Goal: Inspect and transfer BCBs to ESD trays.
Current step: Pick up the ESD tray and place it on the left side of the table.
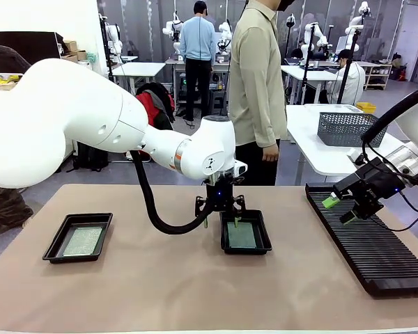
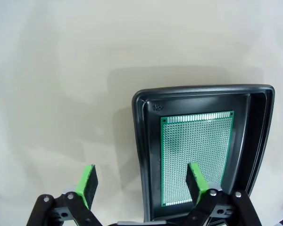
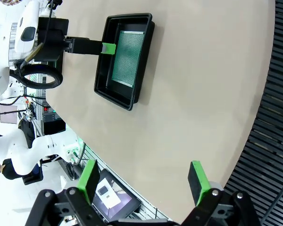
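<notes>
At frame centre our left gripper hangs with jaws spread and empty over the middle ESD tray, where a PCB lies flat. Our right gripper is likewise agape, at right. Dropping lower could clip the tray rim and shift it.

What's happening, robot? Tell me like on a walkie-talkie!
Left gripper jaws open, above middle tray. Right gripper jaws open, empty, over slotted rack. One board in middle tray, one board in left tray. Nothing in the way.
</notes>
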Robot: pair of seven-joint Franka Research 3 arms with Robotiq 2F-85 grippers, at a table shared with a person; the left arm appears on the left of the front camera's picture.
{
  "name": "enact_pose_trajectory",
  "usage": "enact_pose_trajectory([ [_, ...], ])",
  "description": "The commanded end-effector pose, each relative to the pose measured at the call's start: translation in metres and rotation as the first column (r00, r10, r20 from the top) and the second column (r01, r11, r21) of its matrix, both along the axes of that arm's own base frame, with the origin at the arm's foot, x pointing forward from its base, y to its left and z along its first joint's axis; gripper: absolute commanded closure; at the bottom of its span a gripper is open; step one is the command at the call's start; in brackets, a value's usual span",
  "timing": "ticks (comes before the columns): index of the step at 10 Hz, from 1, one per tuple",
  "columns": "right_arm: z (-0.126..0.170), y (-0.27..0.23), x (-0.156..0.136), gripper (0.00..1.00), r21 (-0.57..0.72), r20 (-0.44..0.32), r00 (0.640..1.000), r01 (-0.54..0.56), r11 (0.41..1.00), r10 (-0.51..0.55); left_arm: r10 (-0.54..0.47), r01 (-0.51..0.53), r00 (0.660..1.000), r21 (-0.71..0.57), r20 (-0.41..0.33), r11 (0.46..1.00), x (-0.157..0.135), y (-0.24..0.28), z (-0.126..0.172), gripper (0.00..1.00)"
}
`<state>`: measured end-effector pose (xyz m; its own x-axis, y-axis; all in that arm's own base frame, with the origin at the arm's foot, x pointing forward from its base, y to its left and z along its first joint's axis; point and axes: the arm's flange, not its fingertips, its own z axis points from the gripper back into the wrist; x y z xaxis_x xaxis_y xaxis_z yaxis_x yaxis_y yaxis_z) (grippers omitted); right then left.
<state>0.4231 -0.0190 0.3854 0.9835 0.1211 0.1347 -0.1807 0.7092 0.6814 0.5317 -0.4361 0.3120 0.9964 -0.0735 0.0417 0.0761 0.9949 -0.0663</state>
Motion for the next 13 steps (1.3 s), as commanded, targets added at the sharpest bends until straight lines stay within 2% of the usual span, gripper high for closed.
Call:
enact_pose_trajectory([
  [1,0.0015,0.0002,-0.0016,0.0,0.002,0.001,1.0,0.002,1.0,-0.002,-0.007,0.007,1.0,-0.005,0.005,1.0,0.0011,0.0004,0.0009,0.0],
  [5,0.0015,0.0002,-0.0016,0.0,0.002,0.001,1.0,0.002,1.0,-0.002,-0.002,0.002,1.0,-0.001,0.002,1.0,0.0002,-0.0005,0.0008,0.0],
  [9,0.0015,0.0002,-0.0016,0.0,0.002,0.001,1.0,0.002,1.0,-0.002,0.03,-0.03,0.999,-0.011,0.016,1.0,-0.0007,-0.0006,0.0018,0.12],
  [13,0.0015,0.0002,-0.0016,0.0,0.002,0.001,1.0,0.002,1.0,-0.002,0.038,-0.038,0.999,-0.022,0.019,0.999,-0.0019,0.0003,-0.0011,0.31],
])
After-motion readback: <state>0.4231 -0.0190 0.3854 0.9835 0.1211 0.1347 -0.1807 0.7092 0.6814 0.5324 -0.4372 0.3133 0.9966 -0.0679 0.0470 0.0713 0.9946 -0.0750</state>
